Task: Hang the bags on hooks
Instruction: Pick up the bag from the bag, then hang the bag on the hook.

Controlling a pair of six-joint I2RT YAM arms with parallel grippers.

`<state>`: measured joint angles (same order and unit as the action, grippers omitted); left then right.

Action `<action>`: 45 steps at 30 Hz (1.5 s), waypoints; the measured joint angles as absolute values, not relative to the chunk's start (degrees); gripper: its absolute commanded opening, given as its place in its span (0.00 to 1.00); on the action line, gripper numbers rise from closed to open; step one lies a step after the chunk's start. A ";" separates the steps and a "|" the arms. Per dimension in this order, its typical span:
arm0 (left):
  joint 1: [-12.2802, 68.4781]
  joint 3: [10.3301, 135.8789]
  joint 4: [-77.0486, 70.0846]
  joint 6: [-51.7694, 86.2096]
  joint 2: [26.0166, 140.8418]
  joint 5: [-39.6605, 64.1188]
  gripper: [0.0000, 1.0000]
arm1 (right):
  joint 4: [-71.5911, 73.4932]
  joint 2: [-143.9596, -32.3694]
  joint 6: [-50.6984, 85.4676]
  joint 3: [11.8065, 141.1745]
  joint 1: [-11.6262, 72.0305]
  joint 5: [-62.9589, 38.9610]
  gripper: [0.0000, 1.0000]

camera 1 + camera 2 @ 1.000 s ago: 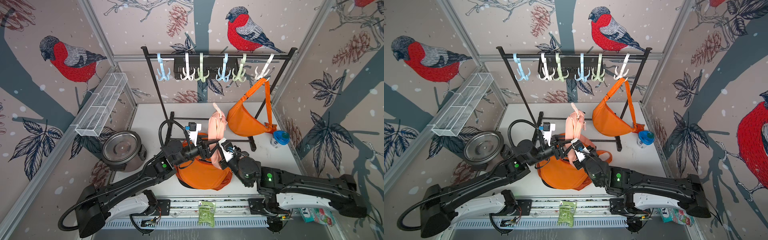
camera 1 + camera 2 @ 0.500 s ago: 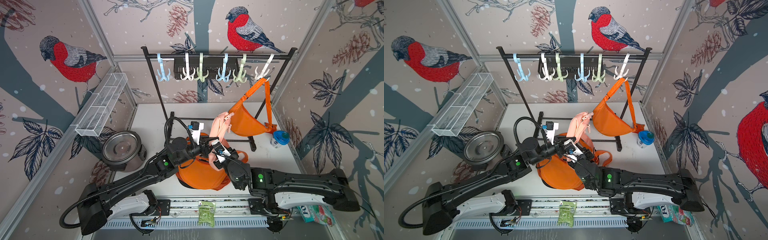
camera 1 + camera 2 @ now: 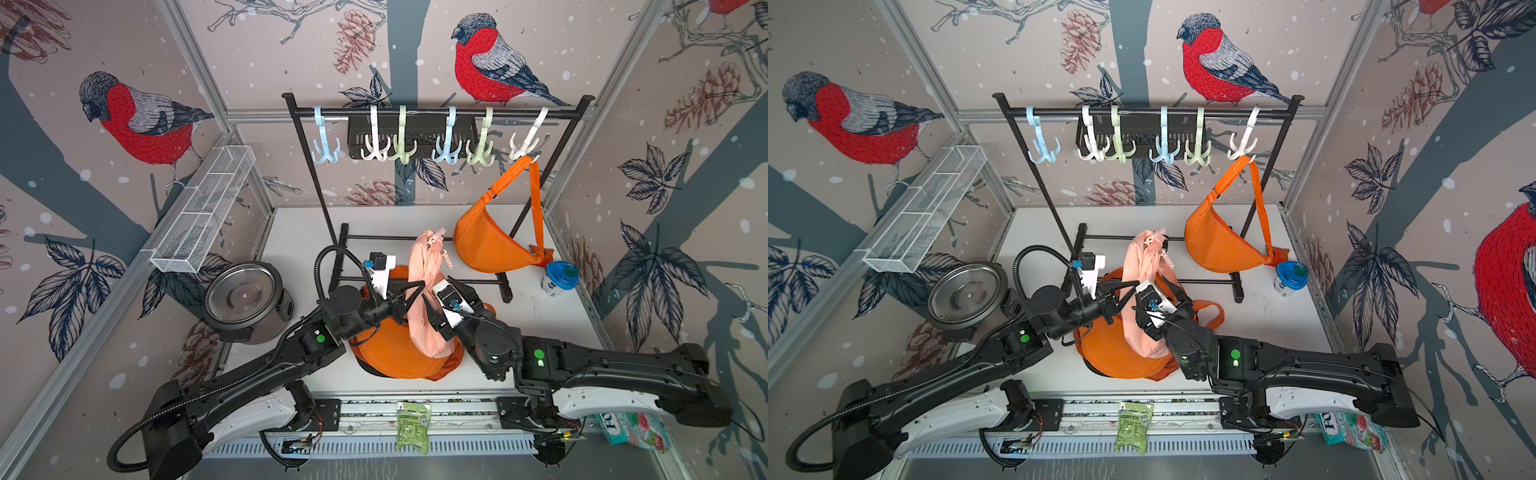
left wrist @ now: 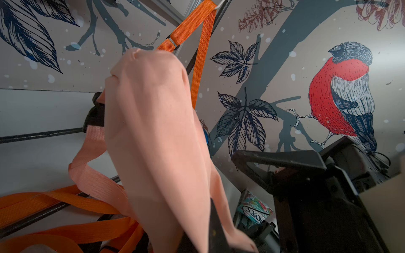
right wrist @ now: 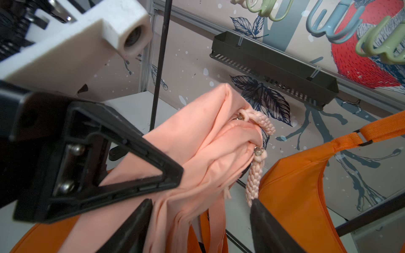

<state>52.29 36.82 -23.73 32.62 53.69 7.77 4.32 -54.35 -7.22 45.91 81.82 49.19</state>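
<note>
The pink bag (image 3: 424, 286) (image 3: 1144, 274) hangs upright above the table's middle, its braided zipper pulls (image 5: 255, 175) at the top end. My left gripper (image 3: 415, 289) (image 4: 210, 232) is shut on the bag's fabric from the left. My right gripper (image 3: 432, 309) (image 5: 200, 203) stands open, with its jaws on either side of the bag's folds and pink strap (image 5: 215, 219). The black rack's rail (image 3: 436, 112) carries several coloured hooks (image 3: 446, 145). The white hook (image 3: 525, 141) at the right end holds an orange bag (image 3: 486, 245) by its strap.
A second orange bag (image 3: 395, 349) lies on the table under both grippers. A rice cooker (image 3: 245, 299) stands at the left, below a wire basket (image 3: 203, 208) on the wall. A blue-lidded cup (image 3: 559, 278) is at the right. Snack packets (image 3: 411, 426) lie at the front edge.
My left gripper has shut on the pink bag while my right gripper has let go and opened. The bag has shifted slightly left and hangs lower.
</note>
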 measured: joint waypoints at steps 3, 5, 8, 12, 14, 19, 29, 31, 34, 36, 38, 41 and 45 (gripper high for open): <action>50.39 35.22 -25.21 32.67 51.22 9.28 0.00 | 4.40 -49.65 -6.07 43.88 81.19 44.97 0.80; 49.34 34.39 -25.63 32.62 49.36 10.85 0.00 | 5.08 -45.54 -5.30 42.06 79.83 42.72 0.83; 48.38 33.87 -26.33 32.42 47.27 13.19 0.00 | 6.04 -39.94 -2.50 39.38 74.98 39.59 0.87; 47.62 33.87 -26.44 31.53 45.76 15.75 0.00 | 4.73 -35.51 4.16 38.44 62.06 33.41 0.90; 47.44 33.89 -26.35 31.46 45.45 16.69 0.00 | 3.75 -35.35 8.01 38.28 53.17 27.86 0.91; 47.37 34.11 -26.33 31.07 45.47 18.00 0.00 | -0.27 -40.80 16.51 36.73 34.79 10.15 0.91; 47.33 34.26 -26.33 31.07 45.52 19.22 0.00 | -2.39 -58.08 22.39 35.68 28.80 -11.31 0.82; 47.33 34.26 -26.33 31.07 45.54 19.22 0.00 | -2.48 -61.32 22.50 35.90 28.84 -12.84 0.76; 47.33 34.26 -26.33 31.07 45.54 19.22 0.00 | -2.44 -65.32 22.72 35.88 29.36 -14.24 0.69; 47.33 34.26 -26.30 31.07 45.36 19.25 0.00 | -2.04 -67.46 22.76 35.81 30.26 -14.81 0.67; 47.33 34.20 -26.30 31.07 44.95 19.22 0.00 | -1.06 -69.73 22.92 35.81 31.40 -14.96 0.66; 47.33 34.04 -26.28 31.07 44.27 19.22 0.00 | 0.08 -72.97 22.94 36.23 32.71 -14.94 0.63; 47.33 33.71 -26.28 31.07 43.18 19.18 0.00 | 0.40 -76.84 22.94 37.43 33.89 -14.04 0.49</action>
<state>47.33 33.71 -26.28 31.07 43.18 19.18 0.40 -76.84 22.94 37.43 33.89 -14.04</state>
